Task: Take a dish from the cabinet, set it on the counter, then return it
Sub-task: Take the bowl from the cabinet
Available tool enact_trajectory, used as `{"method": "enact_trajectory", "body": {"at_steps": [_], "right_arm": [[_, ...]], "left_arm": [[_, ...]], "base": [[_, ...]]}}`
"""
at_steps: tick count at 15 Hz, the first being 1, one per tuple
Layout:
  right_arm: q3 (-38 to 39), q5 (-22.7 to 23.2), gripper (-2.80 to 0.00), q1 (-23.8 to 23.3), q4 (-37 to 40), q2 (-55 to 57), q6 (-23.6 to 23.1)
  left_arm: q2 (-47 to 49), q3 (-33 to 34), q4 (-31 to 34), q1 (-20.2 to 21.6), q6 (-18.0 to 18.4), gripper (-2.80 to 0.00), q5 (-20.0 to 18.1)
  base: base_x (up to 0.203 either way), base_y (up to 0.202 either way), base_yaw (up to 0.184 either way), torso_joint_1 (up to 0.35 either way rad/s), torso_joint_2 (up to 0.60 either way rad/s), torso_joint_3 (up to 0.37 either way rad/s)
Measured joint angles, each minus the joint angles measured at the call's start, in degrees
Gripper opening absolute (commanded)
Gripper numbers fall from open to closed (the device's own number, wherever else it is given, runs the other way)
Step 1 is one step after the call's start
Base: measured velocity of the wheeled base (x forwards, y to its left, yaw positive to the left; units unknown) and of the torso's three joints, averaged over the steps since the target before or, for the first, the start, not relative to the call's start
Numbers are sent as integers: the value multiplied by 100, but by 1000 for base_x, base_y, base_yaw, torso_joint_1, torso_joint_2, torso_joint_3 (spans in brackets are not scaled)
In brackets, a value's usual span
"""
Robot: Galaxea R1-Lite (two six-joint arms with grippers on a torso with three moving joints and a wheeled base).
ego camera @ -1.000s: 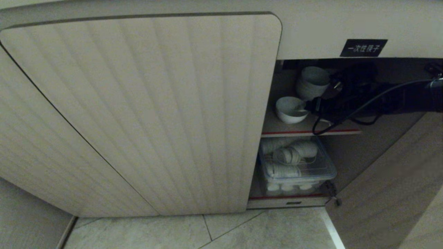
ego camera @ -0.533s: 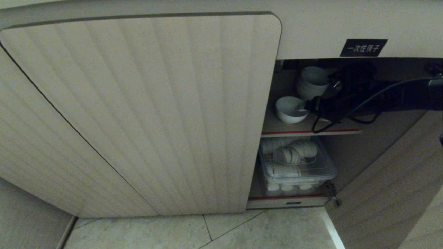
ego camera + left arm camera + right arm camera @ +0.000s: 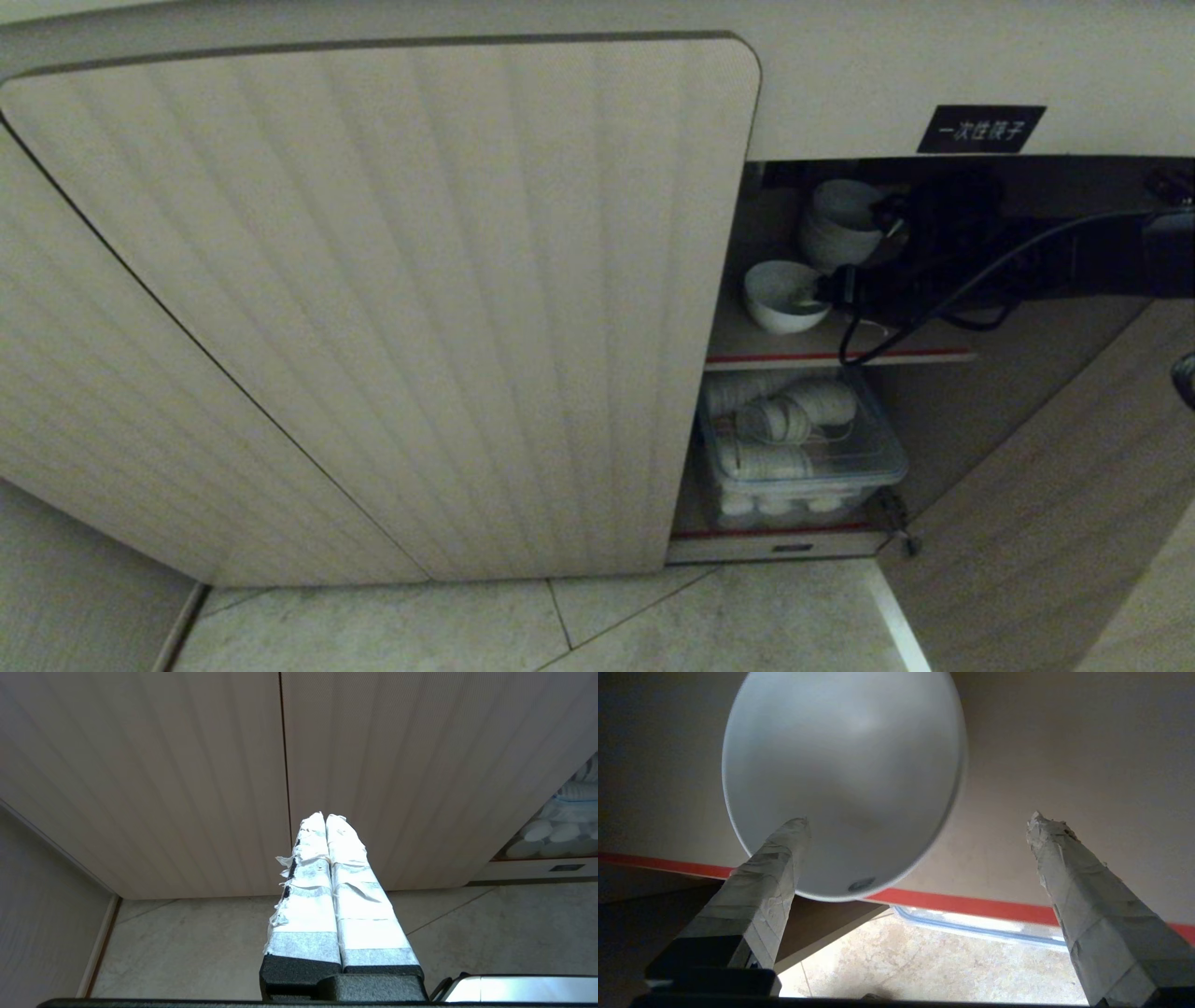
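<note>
Head view: your right gripper (image 3: 826, 291) reaches from the right into the open side of the cabinet (image 3: 373, 308), at the upper, red-edged shelf (image 3: 840, 357). The dish (image 3: 782, 296) sits on that shelf near its front edge, upright, with the stack of bowls (image 3: 840, 229) just behind it.

Right wrist view: the jaws stand wide apart and hold nothing. One taped finger (image 3: 782, 851) overlaps the dish (image 3: 840, 779) at its rim; whether it touches the rim you cannot tell. The other finger stands well clear to the side over bare shelf. Judgement: the wide spread is there to take the rim between the fingers, one inside the bowl and one outside, so the approach comes level from the open side.

Lower shelf: a clear lidded box (image 3: 803, 448) of white items, not involved.

Left wrist view: your left gripper (image 3: 325, 820) hangs parked before the closed fluted door, its jaws pressed together, empty.

Status: pick-up step, grasp not yet made.
</note>
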Motion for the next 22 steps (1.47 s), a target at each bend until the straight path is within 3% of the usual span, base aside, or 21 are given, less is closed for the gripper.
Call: {"method": "enact_trajectory", "body": {"at_steps": [22], "right_arm": [[-856,-422,0,68,407,415,-268]], "left_arm": [[0,0,0,0,0,-280,2]], "base": [[0,0,0,0,0,0]]}}
